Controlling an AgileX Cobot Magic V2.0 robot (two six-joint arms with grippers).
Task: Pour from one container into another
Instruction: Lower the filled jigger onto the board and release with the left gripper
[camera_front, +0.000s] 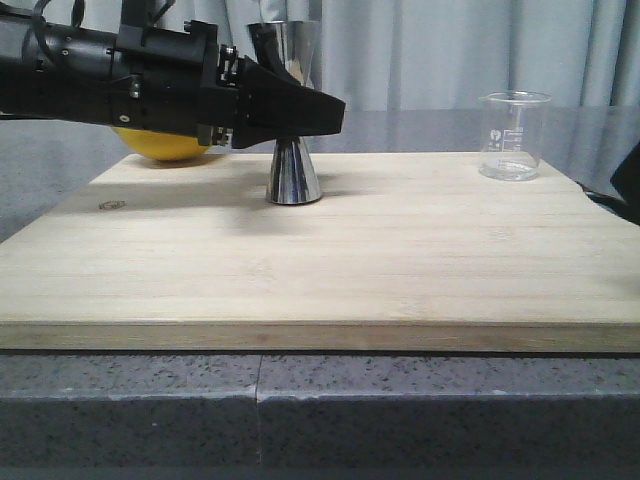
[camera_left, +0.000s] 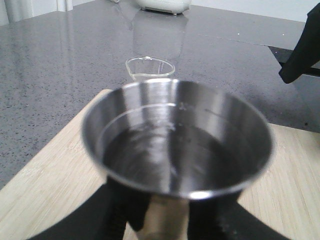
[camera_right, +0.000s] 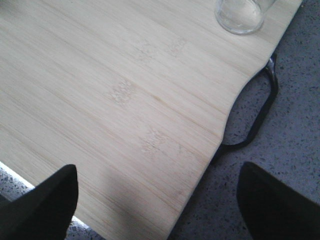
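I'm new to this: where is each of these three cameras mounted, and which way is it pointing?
Front view: low at the table edge, looking forward across the wooden board; the left arm's pincer closes on the steel jigger.
Left wrist view: on the left arm, looking into the jigger's cup; dark fingers show.
Right wrist view: on the right arm, looking down at the board's corner; two spread fingertips show.
Shared: all three show the glass beaker.

- Wide bare cutting board (camera_front: 400, 260) fills the frame's centre and right.
- Left arm (camera_front: 110, 70) and jigger (camera_front: 293, 175) block upper left (yellow ball (camera_front: 165, 147) behind).
- Beaker (camera_front: 512, 135) stands alone, upper right.
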